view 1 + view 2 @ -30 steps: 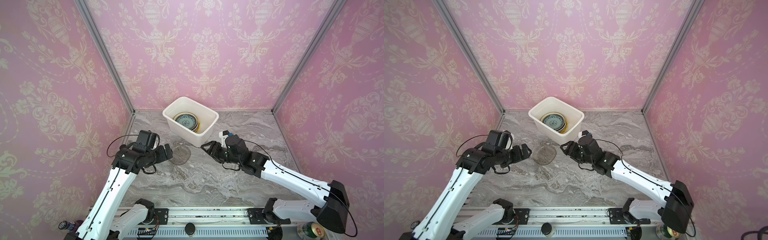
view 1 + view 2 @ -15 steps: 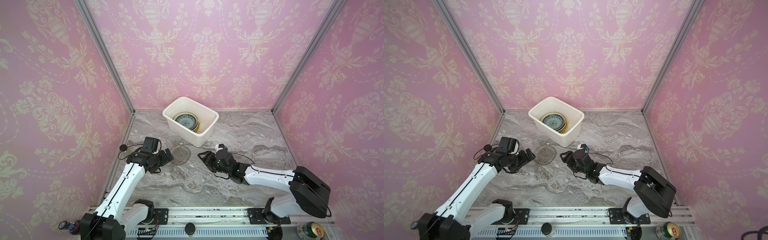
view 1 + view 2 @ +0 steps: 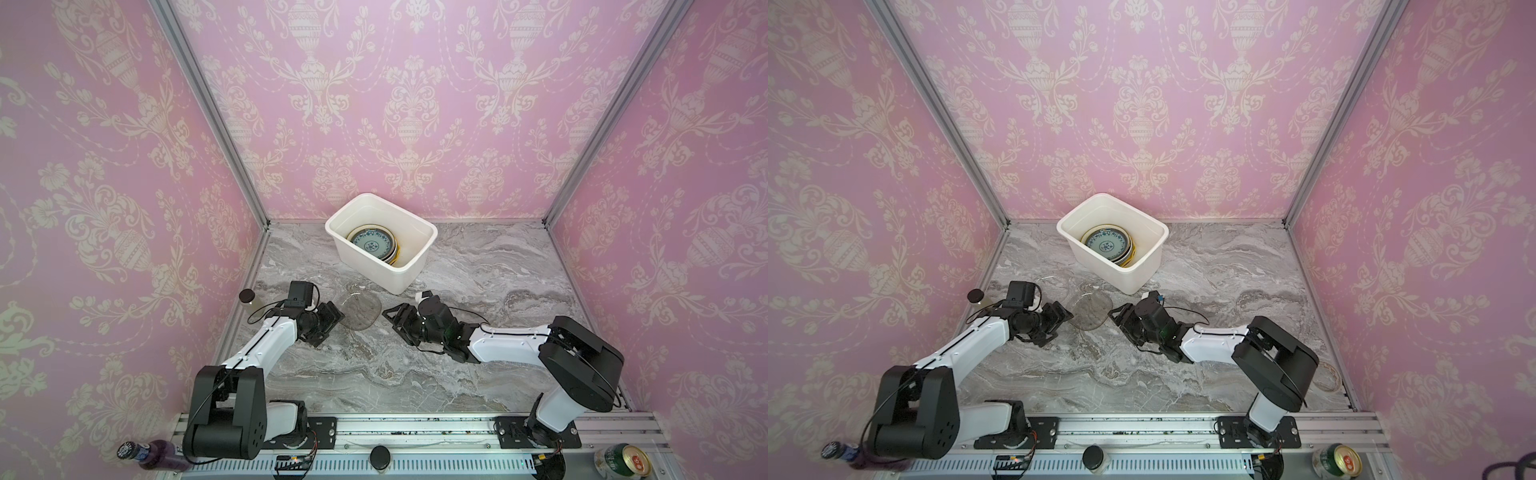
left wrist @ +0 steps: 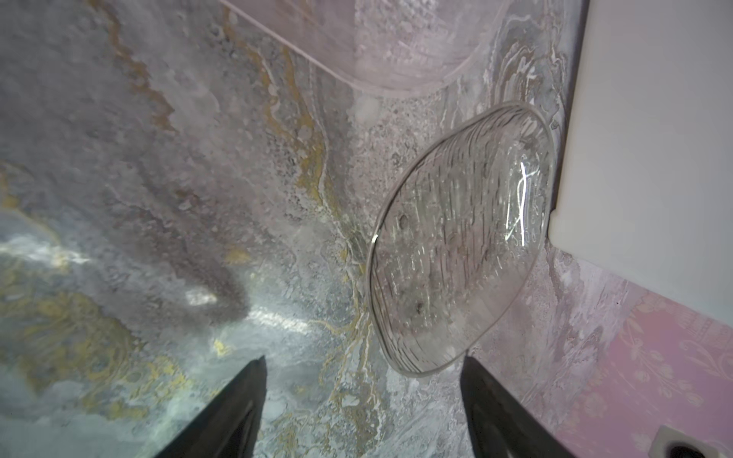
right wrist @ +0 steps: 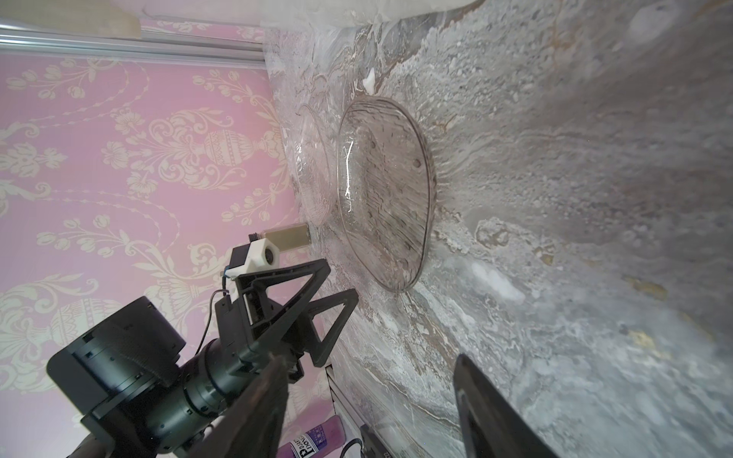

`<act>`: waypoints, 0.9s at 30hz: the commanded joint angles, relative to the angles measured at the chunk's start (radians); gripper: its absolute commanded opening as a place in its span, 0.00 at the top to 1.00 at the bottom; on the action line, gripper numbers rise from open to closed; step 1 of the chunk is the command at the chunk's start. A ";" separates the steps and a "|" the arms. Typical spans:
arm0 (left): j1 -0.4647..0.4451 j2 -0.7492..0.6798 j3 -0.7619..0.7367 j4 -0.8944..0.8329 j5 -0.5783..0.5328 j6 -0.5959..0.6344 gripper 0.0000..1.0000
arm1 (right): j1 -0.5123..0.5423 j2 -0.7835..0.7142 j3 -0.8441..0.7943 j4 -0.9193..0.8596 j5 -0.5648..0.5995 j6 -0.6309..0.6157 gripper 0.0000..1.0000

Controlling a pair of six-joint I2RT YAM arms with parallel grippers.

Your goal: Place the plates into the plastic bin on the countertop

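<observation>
Smoky glass plate (image 3: 360,311) lying on bench (image 3: 478,266) just by white bin (image 3: 415,259), btwn L hand (image 3: 334,318) & R hand (image 3: 395,318), both spread open w/ nothing gripped, other plates (image 3: 371,245) stacked inside bin.

The left arm (image 3: 266,338) and the right arm (image 3: 513,343) stretch forward and stay low. The left hand (image 3: 334,316) and the right hand (image 3: 392,320) point at each other, a little apart. Both hands have their fingers spread, holding nothing.
</observation>
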 commanded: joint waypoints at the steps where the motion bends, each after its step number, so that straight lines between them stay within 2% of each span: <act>1: 0.010 0.057 0.028 0.055 0.059 0.043 0.26 | 0.005 -0.023 0.012 -0.013 -0.006 0.013 0.33; 8: 0.010 0.166 0.059 0.071 0.062 0.050 0.45 | 0.002 -0.036 0.029 -0.057 -0.009 0.003 0.33; 14: 0.010 0.201 0.073 0.056 0.054 0.054 0.69 | 0.001 -0.037 0.029 -0.072 -0.012 0.012 0.33; 27: 0.008 0.209 0.072 0.049 0.073 0.067 0.86 | -0.006 -0.049 0.017 -0.076 -0.016 0.022 0.33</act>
